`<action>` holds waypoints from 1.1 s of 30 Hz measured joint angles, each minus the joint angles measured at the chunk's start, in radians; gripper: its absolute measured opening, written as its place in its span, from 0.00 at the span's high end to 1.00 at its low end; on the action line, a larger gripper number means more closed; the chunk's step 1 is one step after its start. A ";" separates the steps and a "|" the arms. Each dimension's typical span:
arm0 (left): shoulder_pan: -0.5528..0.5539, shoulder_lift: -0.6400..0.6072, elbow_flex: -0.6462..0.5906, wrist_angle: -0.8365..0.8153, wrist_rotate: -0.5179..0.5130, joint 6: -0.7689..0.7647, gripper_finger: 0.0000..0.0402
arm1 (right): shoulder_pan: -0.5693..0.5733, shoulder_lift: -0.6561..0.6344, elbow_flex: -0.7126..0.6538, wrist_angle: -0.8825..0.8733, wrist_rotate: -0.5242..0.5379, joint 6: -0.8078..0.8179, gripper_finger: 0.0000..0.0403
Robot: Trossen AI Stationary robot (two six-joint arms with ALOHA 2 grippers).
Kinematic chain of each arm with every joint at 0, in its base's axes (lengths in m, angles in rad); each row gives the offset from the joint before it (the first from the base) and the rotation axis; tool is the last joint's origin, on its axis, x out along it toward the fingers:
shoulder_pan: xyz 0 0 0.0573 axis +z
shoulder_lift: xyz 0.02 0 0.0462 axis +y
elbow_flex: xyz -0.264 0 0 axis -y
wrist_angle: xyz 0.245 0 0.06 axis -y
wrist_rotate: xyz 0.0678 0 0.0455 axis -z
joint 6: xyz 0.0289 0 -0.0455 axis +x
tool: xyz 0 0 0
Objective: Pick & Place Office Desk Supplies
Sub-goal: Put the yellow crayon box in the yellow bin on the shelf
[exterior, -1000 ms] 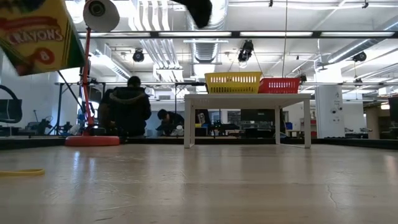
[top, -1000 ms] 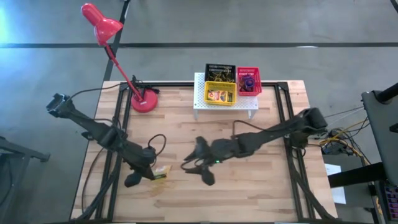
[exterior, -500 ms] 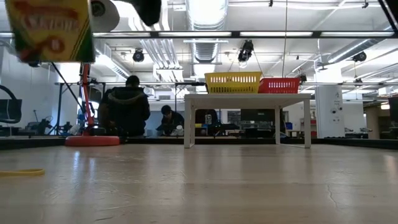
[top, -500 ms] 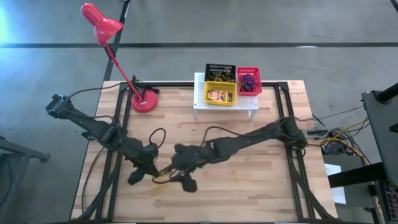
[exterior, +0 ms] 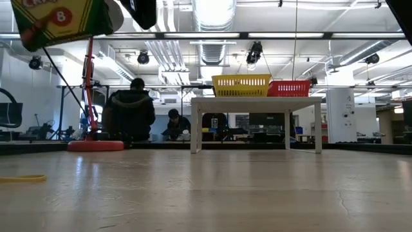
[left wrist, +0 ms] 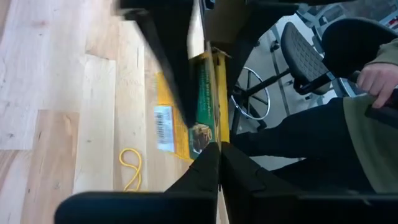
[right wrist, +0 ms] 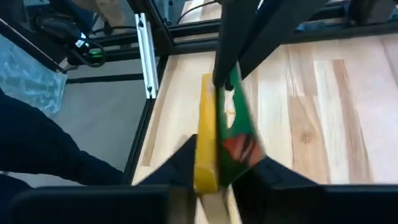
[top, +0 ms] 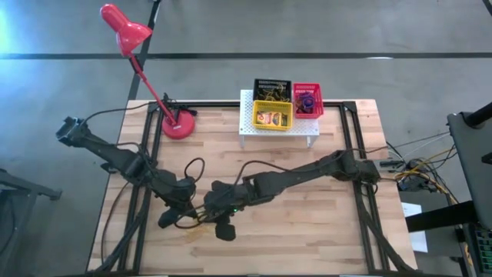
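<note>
A yellow-green crayon box (exterior: 58, 19) hangs well above the table's near left part, tilted. Both grippers meet at it: my left gripper (left wrist: 219, 152) is shut on one end, and my right gripper (right wrist: 221, 177) closes on the other end from the table's right. In the high view the arms hide most of the box (top: 198, 218). A thin yellow rubber band (left wrist: 130, 168) lies flat on the wood below it. The yellow tray (top: 273, 115), black tray (top: 272, 86) and red tray (top: 307, 100) stand on the white stand (top: 278, 129) at the far edge. My left gripper pinches the box's end edge (left wrist: 210, 138) between its two fingertips, coming from the table's left along the box. The box is lifted clear of the table. My right gripper has the opposite end (right wrist: 214, 155) between its two fingers (right wrist: 180, 163), one on each side. It comes from the table's right, along the box.
The red desk lamp's base (top: 178, 123) stands at the far left, its head out past the far edge. Black frame rails (top: 138, 192) run along both sides of the table. People sit in the room beyond (exterior: 132, 113); a person's hand (left wrist: 376, 74) shows off the table.
My right gripper has travelled toward the table's left edge to the lifted box and closed its fingers around it. My left gripper has kept its hold near the same spot. The box has stayed clear of the table and tipped somewhat.
</note>
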 joint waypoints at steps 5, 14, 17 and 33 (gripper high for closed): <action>0.011 0.000 0.000 0.001 0.000 0.000 0.90 | 0.008 -0.009 -0.011 -0.023 0.000 0.056 0.94; 0.069 -0.044 0.000 -0.058 0.082 -0.001 0.65 | 0.032 -0.070 -0.020 -0.249 0.153 0.259 0.92; 0.072 -0.081 0.000 -0.101 0.083 -0.018 0.64 | 0.031 -0.133 -0.028 -0.335 0.214 0.324 0.92; 0.072 -0.248 -0.009 -0.158 -0.148 0.070 0.69 | -0.183 -0.392 -0.089 -0.395 0.622 0.492 0.91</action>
